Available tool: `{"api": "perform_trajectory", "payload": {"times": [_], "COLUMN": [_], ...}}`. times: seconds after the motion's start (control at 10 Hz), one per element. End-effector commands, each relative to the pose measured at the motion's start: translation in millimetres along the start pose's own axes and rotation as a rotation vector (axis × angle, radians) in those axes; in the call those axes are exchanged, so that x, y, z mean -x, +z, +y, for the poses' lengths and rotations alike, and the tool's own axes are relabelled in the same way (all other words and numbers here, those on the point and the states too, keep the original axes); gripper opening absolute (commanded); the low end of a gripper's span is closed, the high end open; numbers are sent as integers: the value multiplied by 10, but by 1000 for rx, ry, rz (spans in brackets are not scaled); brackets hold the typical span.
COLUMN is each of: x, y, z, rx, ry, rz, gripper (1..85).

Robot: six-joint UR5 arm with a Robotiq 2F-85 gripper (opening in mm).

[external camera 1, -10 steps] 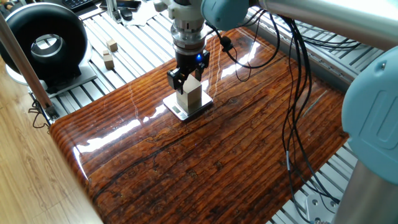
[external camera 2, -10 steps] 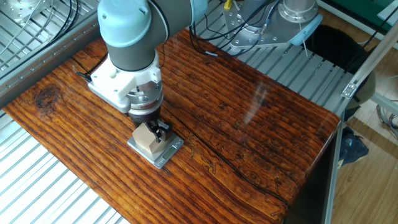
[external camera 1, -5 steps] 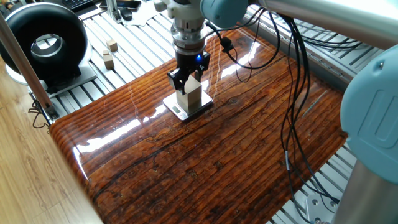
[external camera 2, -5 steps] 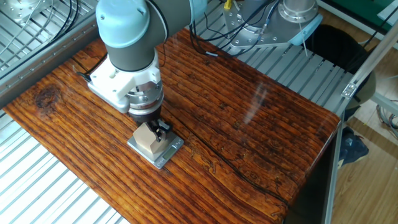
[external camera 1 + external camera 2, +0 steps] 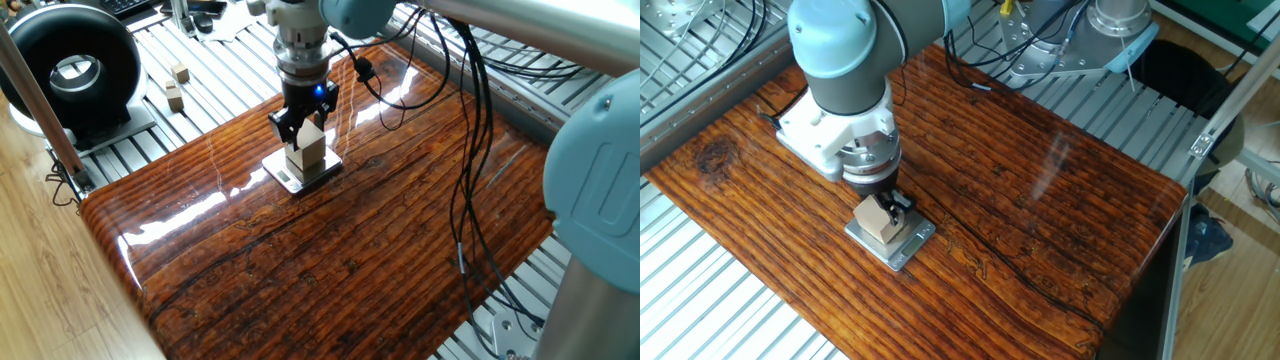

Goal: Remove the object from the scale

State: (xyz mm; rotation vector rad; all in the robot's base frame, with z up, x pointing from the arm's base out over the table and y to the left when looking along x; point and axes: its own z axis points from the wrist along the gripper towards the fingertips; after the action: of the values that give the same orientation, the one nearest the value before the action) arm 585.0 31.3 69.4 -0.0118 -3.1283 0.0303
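Observation:
The object, a light-tan wooden block [image 5: 309,152], stands upright over the silver scale [image 5: 290,179] on the wooden table. My gripper [image 5: 302,134] comes straight down on it, and its black fingers are shut on the block's upper sides. In the other fixed view the block [image 5: 876,222] is between the fingers [image 5: 899,207] above the scale [image 5: 908,248], and my gripper [image 5: 881,206] is partly hidden by the wrist. The block's underside is at or just above the platform; I cannot tell whether they touch.
Two small wooden cubes [image 5: 180,72] [image 5: 174,97] lie on the metal slats at the back left, next to a black ring-shaped device [image 5: 70,65]. Cables [image 5: 468,170] hang from the arm over the table's right side. My own base [image 5: 1120,25] stands beyond the table.
The arm has barely moved, with the block held in the fingers. The scale has not moved.

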Motion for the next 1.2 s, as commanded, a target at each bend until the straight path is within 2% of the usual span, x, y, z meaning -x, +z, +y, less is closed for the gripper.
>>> {"api": "perform_trajectory", "payload": {"times": [0.0, 0.3, 0.6, 1.0, 1.1], "x": [100, 394, 579, 589, 496], "y": [-185, -300, -383, -398, -396], "z": [16, 19, 1, 13, 24], "rx": [22, 9, 10, 8, 13], "ry": [7, 12, -2, -2, -24], "rz": [10, -44, -47, -42, -7], "gripper": [450, 447, 443, 440, 430]}}
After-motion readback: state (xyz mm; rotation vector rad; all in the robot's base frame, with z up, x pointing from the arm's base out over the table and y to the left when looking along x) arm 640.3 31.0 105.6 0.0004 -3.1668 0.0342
